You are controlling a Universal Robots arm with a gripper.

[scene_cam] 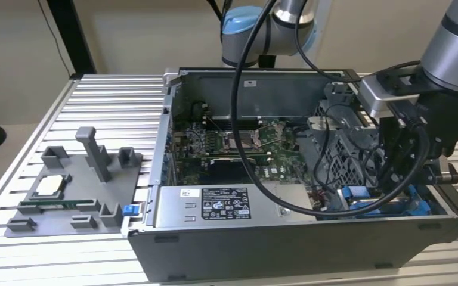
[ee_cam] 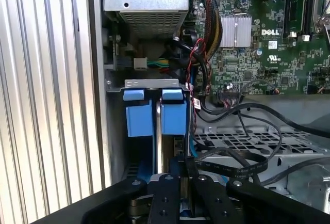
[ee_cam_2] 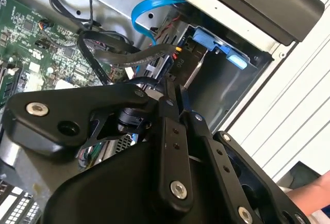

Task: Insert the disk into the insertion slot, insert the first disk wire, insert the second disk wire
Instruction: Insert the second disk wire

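Ribbed aluminium table [scene_cam: 93, 101], beige wall behind. On the exterior view's left, a grey fixture tray [scene_cam: 70, 196] with upright posts and a CPU chip [scene_cam: 50, 186] lying on it. Centre: open PC case [scene_cam: 293, 238] lying on its side, motherboard [scene_cam: 237, 143] exposed, power supply [scene_cam: 229, 205] with a white label along the near edge. On the exterior view's right, the arm comes down into the case's drive-bay corner.

The disk [ee_cam: 172, 115] already sits upright in the insertion slot [ee_cam: 152, 84], its blue carrier beside a second blue carrier [ee_cam: 138, 115] in the neighbouring slot; in the exterior view, blue plastic shows at that corner [scene_cam: 364, 205]. The gripper [ee_cam: 180, 175] is just above the disk's edge, in line with it. Its fingers [ee_cam_2: 172, 131] are drawn close together on a black flat cable [ee_cam_2: 129, 56] near its connector, right at the disk [ee_cam_2: 216, 46]. A blue data cable [ee_cam_2: 149, 10] loops nearby. A person's hand [ee_cam_2: 309, 193] shows at the table edge in the second wrist view.
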